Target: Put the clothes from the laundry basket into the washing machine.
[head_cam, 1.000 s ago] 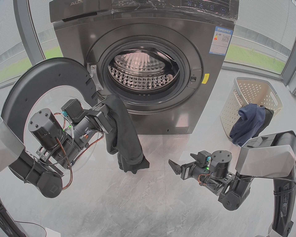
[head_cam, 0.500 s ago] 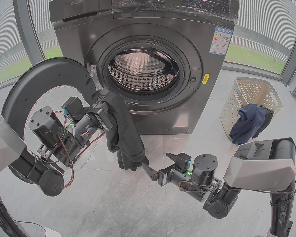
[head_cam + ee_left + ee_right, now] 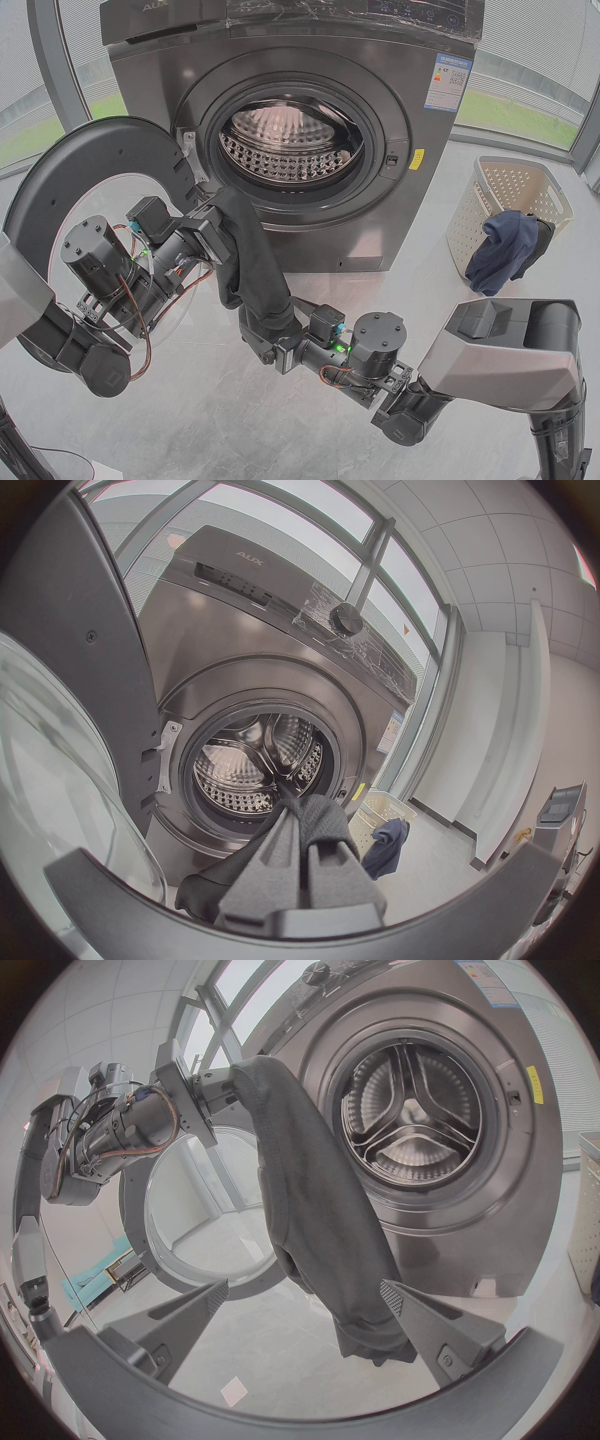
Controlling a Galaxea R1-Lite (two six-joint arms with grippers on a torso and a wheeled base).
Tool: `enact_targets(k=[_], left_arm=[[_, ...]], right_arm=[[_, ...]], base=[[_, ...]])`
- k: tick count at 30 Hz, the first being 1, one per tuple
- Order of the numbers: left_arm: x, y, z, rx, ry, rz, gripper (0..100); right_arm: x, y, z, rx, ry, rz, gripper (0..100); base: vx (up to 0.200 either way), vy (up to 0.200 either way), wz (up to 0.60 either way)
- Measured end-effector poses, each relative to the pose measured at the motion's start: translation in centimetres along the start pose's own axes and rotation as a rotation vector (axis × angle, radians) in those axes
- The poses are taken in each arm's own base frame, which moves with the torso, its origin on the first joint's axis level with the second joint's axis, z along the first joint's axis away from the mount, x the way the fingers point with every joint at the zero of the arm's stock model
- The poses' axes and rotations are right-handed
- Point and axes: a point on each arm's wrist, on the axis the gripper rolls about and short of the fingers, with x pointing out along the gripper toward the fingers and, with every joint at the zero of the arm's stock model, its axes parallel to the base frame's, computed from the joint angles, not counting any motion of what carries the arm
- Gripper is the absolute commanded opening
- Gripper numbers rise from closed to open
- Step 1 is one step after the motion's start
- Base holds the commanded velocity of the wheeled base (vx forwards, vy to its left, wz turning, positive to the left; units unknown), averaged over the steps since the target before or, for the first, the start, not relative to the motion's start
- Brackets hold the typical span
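Observation:
A dark grey garment [image 3: 256,269] hangs from my left gripper [image 3: 220,215], which is shut on its upper end just below and to the left of the washing machine's open drum [image 3: 287,147]. The left wrist view has the shut fingers [image 3: 303,855] pinching the cloth [image 3: 315,814] in front of the drum [image 3: 250,767]. My right gripper [image 3: 275,328] is open at the garment's lower end. In the right wrist view its fingertips [image 3: 303,1297] straddle the hanging cloth [image 3: 312,1210] without closing on it.
The round door [image 3: 94,175] stands swung open to the left, behind my left arm. A white laundry basket [image 3: 500,187] sits on the floor to the right of the machine, with a blue garment [image 3: 503,250] draped over its rim.
My right arm has swung left across the floor, bringing its open gripper up to the garment's lower end. The left gripper has kept holding the cloth in place.

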Motion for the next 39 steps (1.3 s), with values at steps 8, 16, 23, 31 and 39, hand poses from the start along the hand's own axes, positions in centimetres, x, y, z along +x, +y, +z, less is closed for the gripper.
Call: enact_targets(k=[8, 16, 23, 31, 39], left_arm=[[0.0, -0.1, -0.1, -0.001, 0.003, -0.002, 0], [0.0, -0.1, -0.1, -0.003, 0.004, -0.004, 0], [0.0, -0.2, -0.1, -0.004, 0.002, -0.006, 0], [0.0, -0.1, -0.1, -0.004, 0.003, -0.005, 0], [0.0, 0.0, -0.2, -0.005, 0.005, -0.002, 0]], right_arm=[[1.9, 0.7, -0.9, -0.033, -0.009, 0.027, 100], [4.5, -1.0, -1.4, -0.046, -0.059, -0.007, 100], [6.5, -2.8, -1.4, -0.062, -0.103, -0.041, 100], [7.1, -3.6, -1.7, -0.067, -0.125, -0.06, 0], [5.9, -3.6, -1.3, -0.06, -0.102, -0.066, 0]], base=[[0.0, 0.0, 0.0], [0.0, 0.0, 0.0], [0.0, 0.0, 0.0], [0.0, 0.0, 0.0], [0.0, 0.0, 0.0]])
